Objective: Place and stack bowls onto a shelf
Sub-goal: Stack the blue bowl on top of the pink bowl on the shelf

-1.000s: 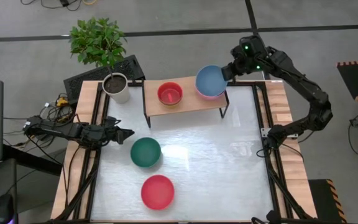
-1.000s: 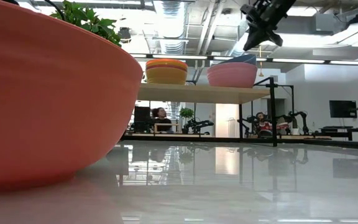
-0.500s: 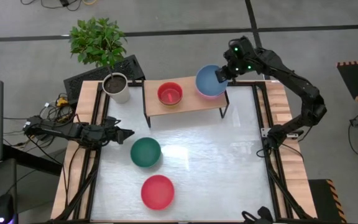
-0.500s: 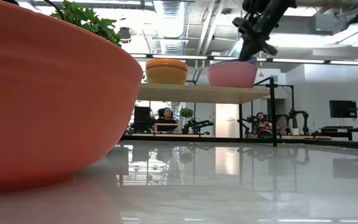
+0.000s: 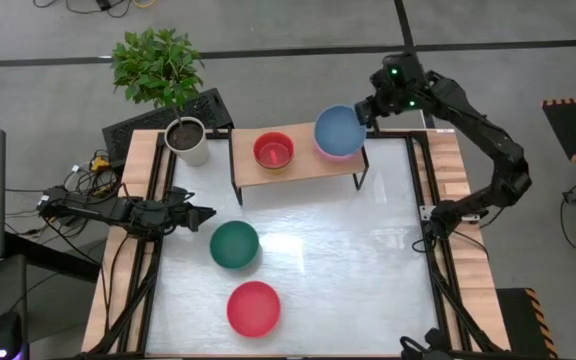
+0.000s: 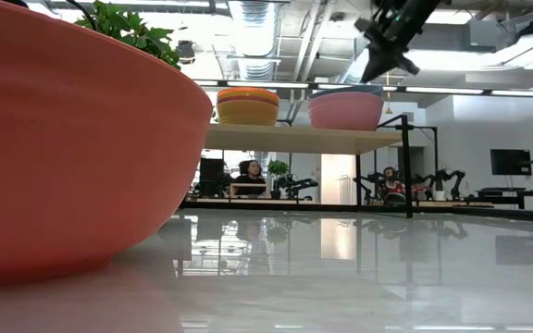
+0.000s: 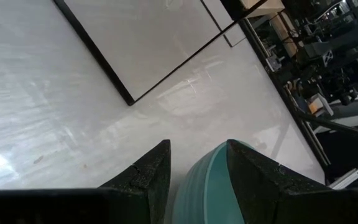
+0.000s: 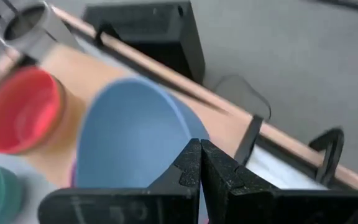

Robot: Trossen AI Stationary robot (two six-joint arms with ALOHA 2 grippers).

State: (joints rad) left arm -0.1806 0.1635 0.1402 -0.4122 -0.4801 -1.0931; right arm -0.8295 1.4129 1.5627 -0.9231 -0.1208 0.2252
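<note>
The blue bowl (image 5: 337, 130) sits inside the pink bowl (image 6: 345, 111) at the right end of the wooden shelf (image 5: 303, 167). My right gripper (image 5: 367, 108) is at the blue bowl's far right rim, shut beside it. A red bowl (image 5: 274, 151) tops a stack with a yellow bowl (image 6: 247, 109) at the shelf's middle. The dark green bowl (image 5: 234, 244) and another red bowl (image 5: 253, 308) rest on the white tabletop. My left gripper (image 5: 206, 213) is open, low at the table's left edge, just short of the dark green bowl (image 7: 204, 183). My right gripper is empty by the blue bowl's rim (image 8: 188, 121) at its far right side, with no rim between its fingers. It comes slanting down from the table's far right corner. The bowl lies in the pink bowl on the shelf; I cannot tell whether it is fully seated.
A white plant pot (image 5: 187, 140) with a leafy plant stands at the far left corner, beside the shelf. The shelf's left end (image 5: 246, 150) is bare wood. Black frame rails run along both table sides. People sit at desks in the room beyond.
My right gripper dipped down and toward the table's left over the bowl stack, then rose and drew back right to about where it began, staying shut. The blue bowl stayed in place in the pink bowl.
</note>
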